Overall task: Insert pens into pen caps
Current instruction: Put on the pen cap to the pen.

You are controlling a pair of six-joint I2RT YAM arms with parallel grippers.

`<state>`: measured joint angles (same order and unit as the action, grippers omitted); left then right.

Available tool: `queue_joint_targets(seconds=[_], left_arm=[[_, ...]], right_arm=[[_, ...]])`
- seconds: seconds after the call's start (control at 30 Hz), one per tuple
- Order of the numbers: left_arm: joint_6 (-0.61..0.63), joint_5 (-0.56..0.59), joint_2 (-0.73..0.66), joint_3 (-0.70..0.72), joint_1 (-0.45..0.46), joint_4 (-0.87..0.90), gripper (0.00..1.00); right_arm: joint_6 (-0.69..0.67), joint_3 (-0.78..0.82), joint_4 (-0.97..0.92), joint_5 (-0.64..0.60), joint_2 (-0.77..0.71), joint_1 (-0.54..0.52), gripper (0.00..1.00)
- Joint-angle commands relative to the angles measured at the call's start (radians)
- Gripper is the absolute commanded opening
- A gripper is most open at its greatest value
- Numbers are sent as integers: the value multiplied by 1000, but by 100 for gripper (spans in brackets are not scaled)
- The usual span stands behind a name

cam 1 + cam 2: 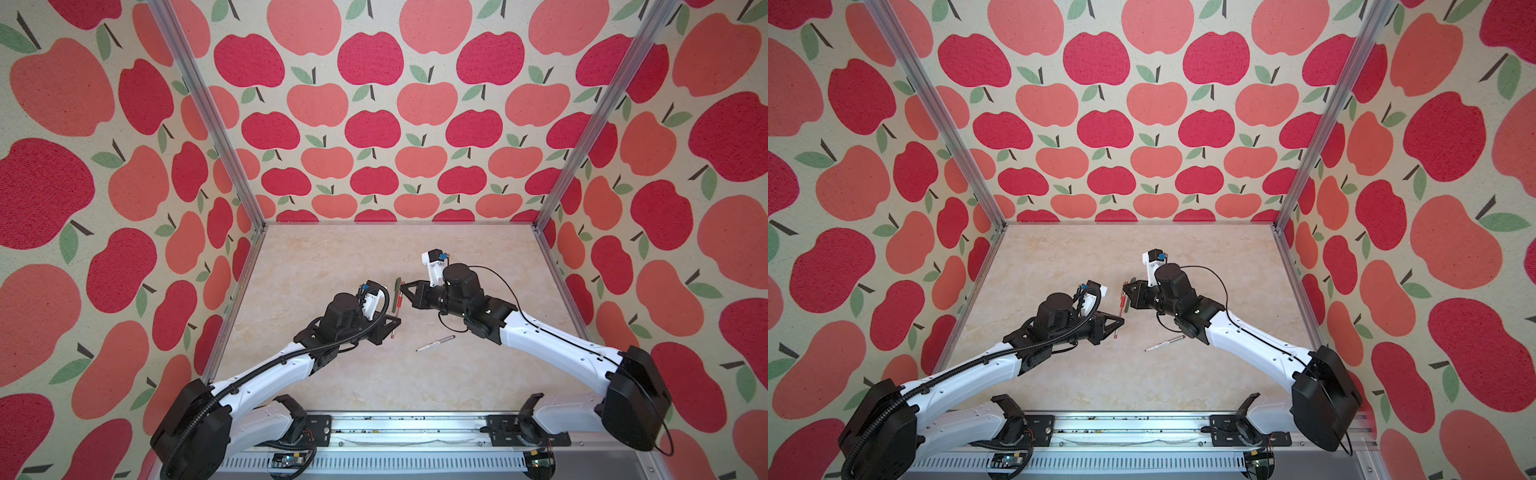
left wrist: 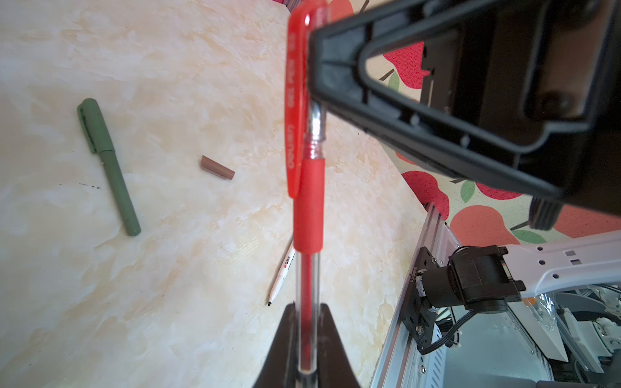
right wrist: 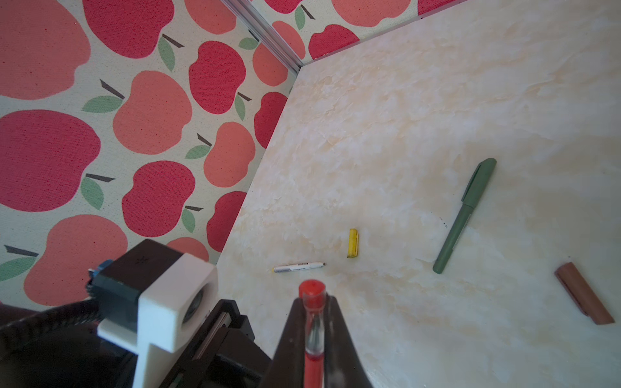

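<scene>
The red pen (image 2: 307,208) hangs above the table, held at both ends. My left gripper (image 2: 307,309) is shut on its clear barrel. My right gripper (image 3: 312,302) is shut on the red pen cap (image 3: 312,290), which sits over the pen's tip, its clip (image 2: 294,100) lying along the grip. In both top views the grippers (image 1: 395,326) (image 1: 404,286) face each other mid-table. On the table lie a capped dark green pen (image 2: 104,164), a brown cap (image 2: 216,167), a yellow cap (image 3: 353,243) and two white pens (image 1: 435,343) (image 3: 299,267).
The marble-look table (image 1: 332,374) is boxed in by apple-print walls (image 1: 374,124) with metal posts (image 1: 208,124) at the corners. A rail with the arm bases (image 1: 395,432) runs along the front edge. The left wrist camera (image 3: 168,302) stands close beside my right gripper.
</scene>
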<state>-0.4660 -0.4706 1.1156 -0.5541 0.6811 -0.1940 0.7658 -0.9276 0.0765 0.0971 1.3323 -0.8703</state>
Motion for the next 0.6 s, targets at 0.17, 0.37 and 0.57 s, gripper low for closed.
queue_joint_targets(seconds=[0.17, 0.37, 0.57], left_arm=[[-12, 25, -2, -15, -3, -21, 0], [35, 59, -51, -7, -4, -45, 0], [91, 44, -65, 3, -4, -55, 0]], right_arm=[[-73, 82, 47, 19, -59, -30, 5], [-64, 99, 57, 45, -62, -30, 5], [-65, 95, 66, 55, -80, -30, 7]])
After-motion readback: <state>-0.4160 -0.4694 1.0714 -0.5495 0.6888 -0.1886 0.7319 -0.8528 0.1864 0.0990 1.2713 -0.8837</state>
